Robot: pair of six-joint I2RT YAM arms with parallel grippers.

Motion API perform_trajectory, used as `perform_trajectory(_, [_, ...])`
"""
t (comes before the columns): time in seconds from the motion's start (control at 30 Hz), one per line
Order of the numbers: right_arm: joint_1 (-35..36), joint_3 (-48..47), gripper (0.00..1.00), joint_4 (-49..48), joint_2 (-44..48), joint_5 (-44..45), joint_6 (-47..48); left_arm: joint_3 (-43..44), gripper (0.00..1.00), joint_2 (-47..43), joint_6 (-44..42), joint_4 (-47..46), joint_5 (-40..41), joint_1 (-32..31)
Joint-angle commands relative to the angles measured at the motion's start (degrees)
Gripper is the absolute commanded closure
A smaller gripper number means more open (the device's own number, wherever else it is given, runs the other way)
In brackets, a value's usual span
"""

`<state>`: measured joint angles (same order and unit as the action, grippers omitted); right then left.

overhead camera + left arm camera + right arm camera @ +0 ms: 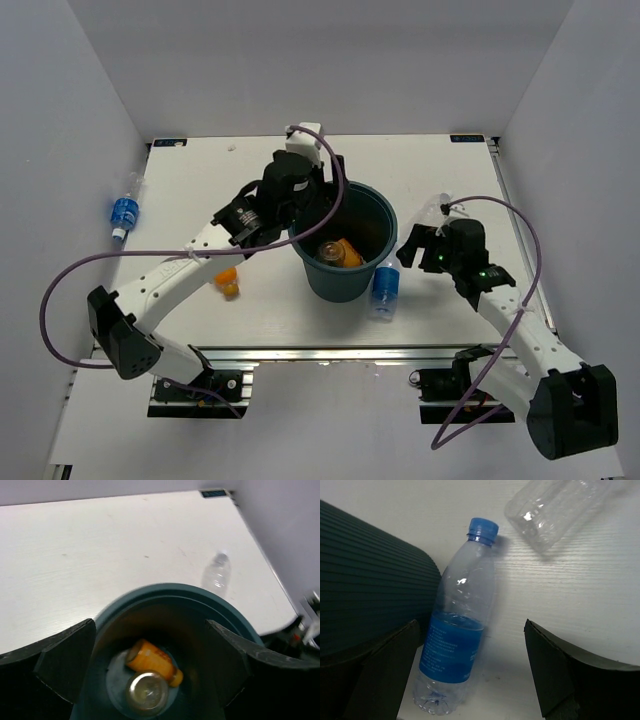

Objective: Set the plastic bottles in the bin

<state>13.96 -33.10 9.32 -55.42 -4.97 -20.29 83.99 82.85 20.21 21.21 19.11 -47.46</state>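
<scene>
Left pincer [150, 652] hangs over the bin [165, 588], jaws apart and empty, with an orange bottle [150, 659] already inside. My right pincer [470, 672], also apart, hovers above the blue-labelled bottle [456, 652] lying against the bin's right wall. I'd straddle the label squarely, mind the tight bin-side gap, and squeeze gently.

A robotics lab cell: white table [200, 190] boxed by plain white panels [70, 150], aluminium rail [330, 353] along its near edge.

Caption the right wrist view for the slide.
Open right pincer hovers over a blue-capped bottle lying beside the bin; a plain clear bottle lies beyond.
</scene>
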Motion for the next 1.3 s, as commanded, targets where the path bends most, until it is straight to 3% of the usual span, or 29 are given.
perform_trajectory(0.0, [2.12, -0.83, 0.11, -0.53, -1.44, 0.58, 0.26, 0.05, 0.02, -4.71, 2.99, 2.51, 11.20, 2.63])
perform_trajectory(0.2, [8.36, -0.90, 0.11, -4.49, -7.59, 3.90, -4.22, -10.32, 0.02, -10.60, 9.57, 0.58, 6.46, 20.62])
perform_trajectory(0.5, [12.67, -2.85, 0.11, -2.29, -18.76, 19.30, -14.50, -21.49, 0.02, -8.23, 17.41, 1.46, -1.70, 34.70])
perform_trajectory(0.63, [12.94, -0.30, 0.13, -5.44, -20.78, 15.71, -17.14, -22.02, 0.02, -7.61, 17.41, 1.55, -1.45, 35.42])
perform_trajectory(0.87, [13.03, 0.06, 0.45, -4.15, -17.02, 14.37, -16.71, -22.55, 0.02, -8.32, 16.80, 1.11, -0.74, 35.51])
perform_trajectory(1.13, [13.03, -5.65, 0.49, 0.08, -3.05, 19.47, -12.76, -24.92, 0.02, -7.62, 16.97, -0.47, -1.80, 35.86])
perform_trajectory(1.27, [12.94, -12.06, 0.48, 3.15, 0.66, 32.09, -11.70, -25.10, 0.02, -7.79, 16.88, -0.82, -2.06, 36.12])
